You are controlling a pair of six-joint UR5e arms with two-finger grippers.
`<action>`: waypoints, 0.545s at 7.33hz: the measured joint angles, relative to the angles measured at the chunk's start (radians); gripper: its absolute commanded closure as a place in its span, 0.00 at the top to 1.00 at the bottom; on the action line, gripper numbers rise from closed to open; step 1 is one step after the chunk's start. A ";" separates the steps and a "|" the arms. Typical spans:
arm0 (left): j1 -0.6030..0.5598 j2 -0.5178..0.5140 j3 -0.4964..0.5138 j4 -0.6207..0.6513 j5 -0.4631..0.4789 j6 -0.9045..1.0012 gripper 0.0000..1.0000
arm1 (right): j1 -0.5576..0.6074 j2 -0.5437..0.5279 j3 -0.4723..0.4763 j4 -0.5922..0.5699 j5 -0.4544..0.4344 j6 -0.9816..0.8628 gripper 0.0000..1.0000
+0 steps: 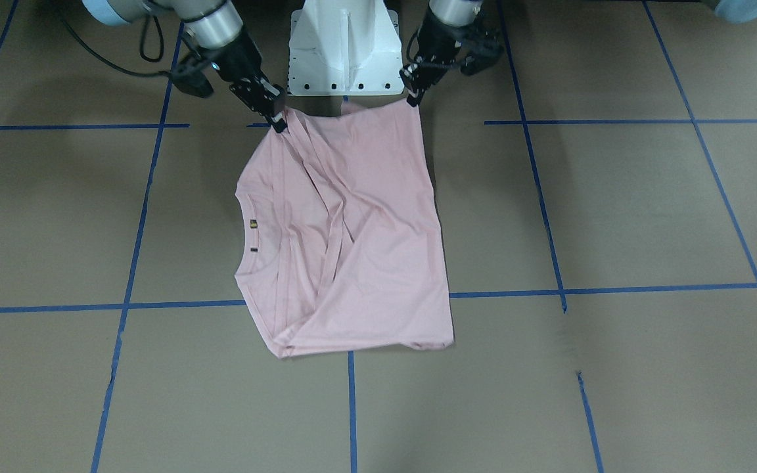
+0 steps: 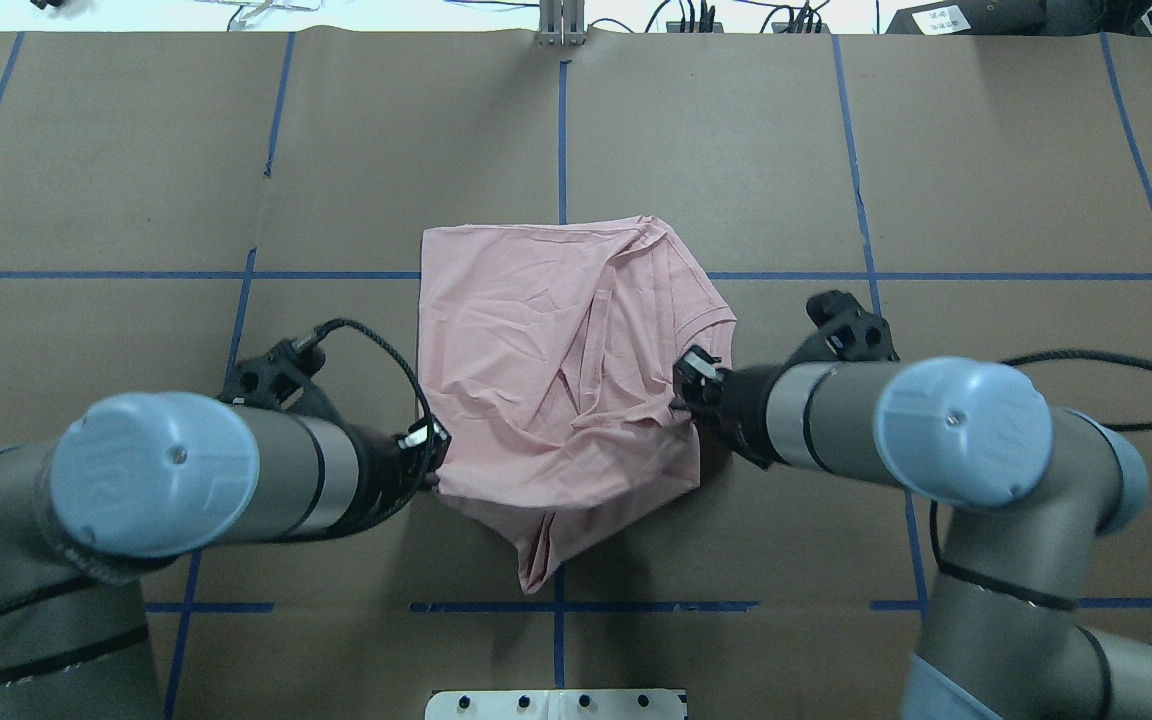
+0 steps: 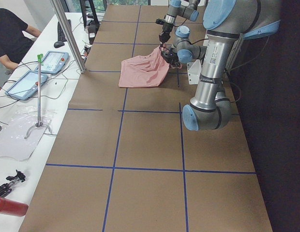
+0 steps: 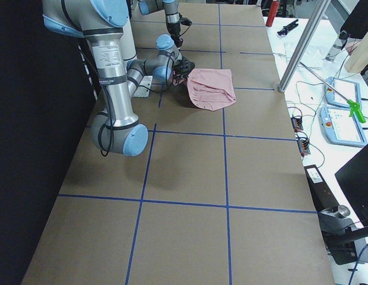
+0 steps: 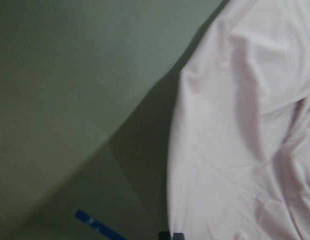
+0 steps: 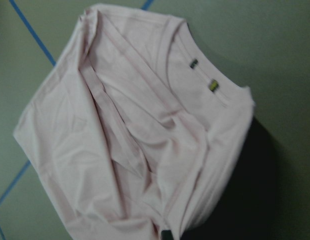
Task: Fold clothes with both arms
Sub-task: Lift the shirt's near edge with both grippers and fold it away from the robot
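The left gripper [image 2: 428, 447] is clenched on the edge of the T-shirt [image 2: 546, 360], at about 8 o'clock of the cloth in the overhead view. The right gripper [image 2: 688, 388] pinches a bunched edge at about 4 o'clock. Between them the near part is lifted and creased, with a loose fold sagging toward 6 o'clock. The far half lies mid-table on the brown table [image 2: 836, 150] toward 12 o'clock, across a blue tape line [image 2: 796, 275]. The neckline [image 6: 205, 82] faces right.
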 measured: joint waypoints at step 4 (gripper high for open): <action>-0.248 -0.136 0.398 -0.248 -0.004 0.210 0.00 | 0.218 0.302 -0.407 -0.048 0.096 -0.110 0.00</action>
